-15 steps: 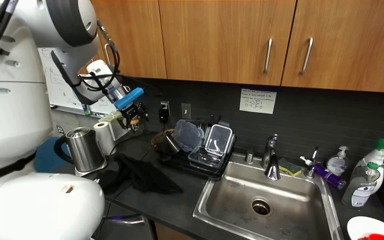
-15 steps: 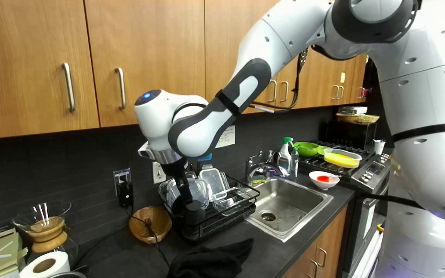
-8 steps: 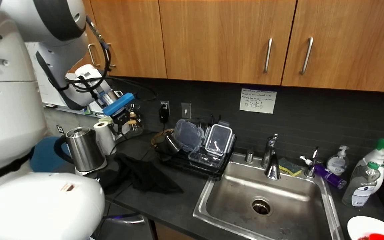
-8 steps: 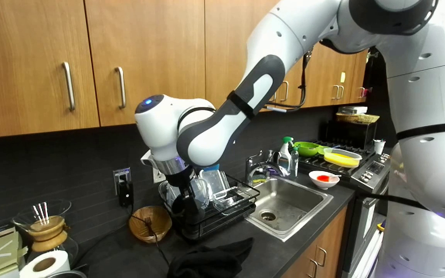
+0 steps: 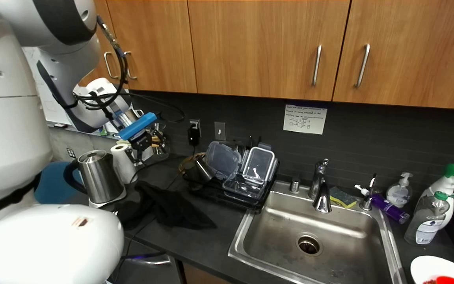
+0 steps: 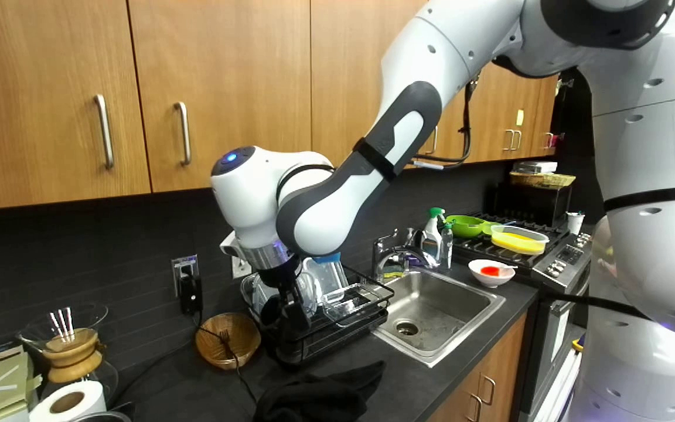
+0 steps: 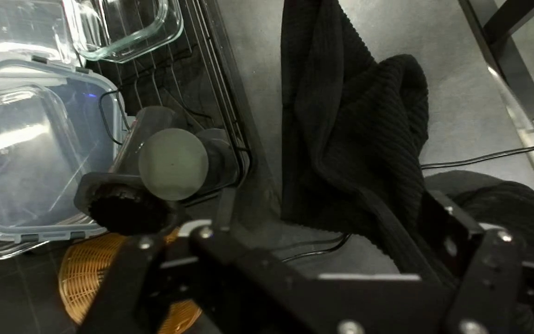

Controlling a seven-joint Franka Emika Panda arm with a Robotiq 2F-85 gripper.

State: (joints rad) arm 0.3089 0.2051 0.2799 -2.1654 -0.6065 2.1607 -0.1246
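In the wrist view the pincer (image 7: 332, 211) enters along the bottom and obscures the lower right end of the black cloth (image 7: 359, 134), which the upper edge of the frame also cuts off. In an exterior view the bottom edge crops the cloth (image 6: 326, 392) as well, and there the pincer's dark tips merge with the dish rack (image 6: 349, 334) behind them and are hard to make out. The pincer's fingers (image 7: 441, 227) stand wide apart, raised above the desk (image 7: 457, 102) and clear of the cloth. The cloth lies on the desk, right of centre in the wrist view; it is crumpled into deep folds, ribbed in texture, with a straight border on its left side. A thin cord (image 7: 485, 160) runs in from the right to meet it, and a further length of cord (image 7: 318, 253) shows below; whether the two join beneath the cloth cannot be told. The rack flanks the cloth at upper left, its rail standing between the cloth and a pale round-ended cup (image 7: 173, 164), a tilted dark cup (image 7: 128, 208) and a glass dish (image 7: 135, 51). A grey-rimmed clear box (image 7: 40, 153) is cropped at far left; below it the wicker basket (image 7: 81, 278) is partly hidden by the pincer. In an exterior view the kettle (image 5: 101, 177) and paper roll (image 5: 123, 163) stand left of the cloth, the sink (image 5: 274, 252) to its right.
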